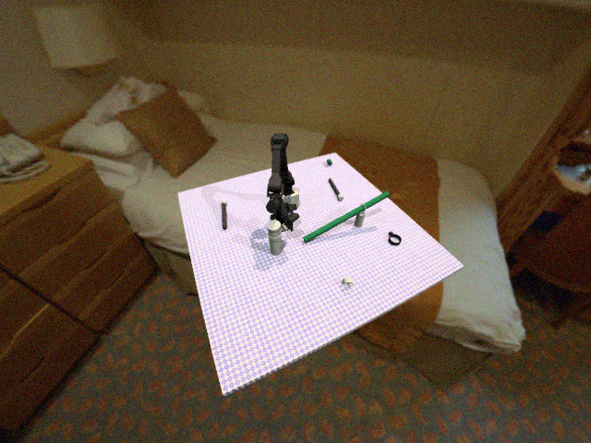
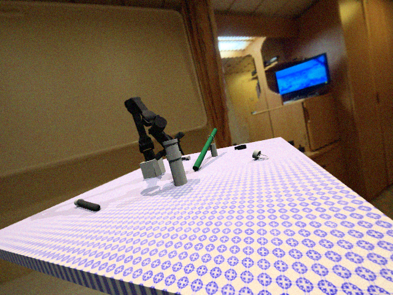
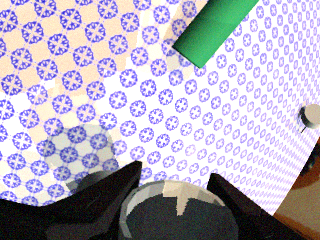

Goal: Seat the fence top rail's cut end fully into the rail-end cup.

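Green rail (image 1: 346, 217) (image 2: 205, 149) (image 3: 216, 33) slanted through the loop by the small post (image 1: 359, 219) (image 2: 214, 150), cut end outside the cup (image 3: 179, 212), claw (image 1: 288, 224) (image 3: 175, 175) pinching the cup beside the big post (image 1: 274, 236) (image 2: 176, 165), open patterned bench (image 1: 305, 295) (image 2: 221, 222) (image 3: 150, 115) between rail and claw, black ring (image 1: 396, 236) near the bench's edge.

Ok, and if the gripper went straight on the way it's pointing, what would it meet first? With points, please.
Beyond the rail-end cup (image 3: 131, 207) held in the gripper (image 1: 290, 225) (image 2: 182, 153) (image 3: 175, 175), probably the patterned tabletop (image 1: 286, 309) (image 2: 221, 254) (image 3: 165, 115). Depth is unclear, and the big post (image 1: 274, 243) (image 2: 177, 169) stands close, so it might catch that.
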Motion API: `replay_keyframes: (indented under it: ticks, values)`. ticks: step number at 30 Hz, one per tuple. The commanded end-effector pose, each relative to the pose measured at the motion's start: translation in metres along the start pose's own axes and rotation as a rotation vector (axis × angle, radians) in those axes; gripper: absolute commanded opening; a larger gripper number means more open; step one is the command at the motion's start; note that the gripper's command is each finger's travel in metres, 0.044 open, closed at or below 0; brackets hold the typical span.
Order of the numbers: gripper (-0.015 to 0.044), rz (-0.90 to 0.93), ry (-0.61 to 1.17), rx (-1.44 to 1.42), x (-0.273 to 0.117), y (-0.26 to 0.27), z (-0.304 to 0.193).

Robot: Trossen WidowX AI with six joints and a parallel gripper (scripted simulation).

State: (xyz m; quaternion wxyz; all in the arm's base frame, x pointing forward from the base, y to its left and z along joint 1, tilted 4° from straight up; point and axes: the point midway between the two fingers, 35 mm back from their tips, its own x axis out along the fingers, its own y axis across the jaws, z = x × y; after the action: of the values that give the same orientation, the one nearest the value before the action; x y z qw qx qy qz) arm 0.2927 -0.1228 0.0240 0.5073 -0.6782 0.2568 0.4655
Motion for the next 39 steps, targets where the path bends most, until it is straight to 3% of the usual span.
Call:
replay_keyframes:
  ticks: [1, 39]
  values:
    - [0.0, -0.004, 0.015, 0.017, 0.001, -0.003, -0.001]
    - [0.0, -0.006, 0.143, 0.243, 0.013, -0.024, -0.004]
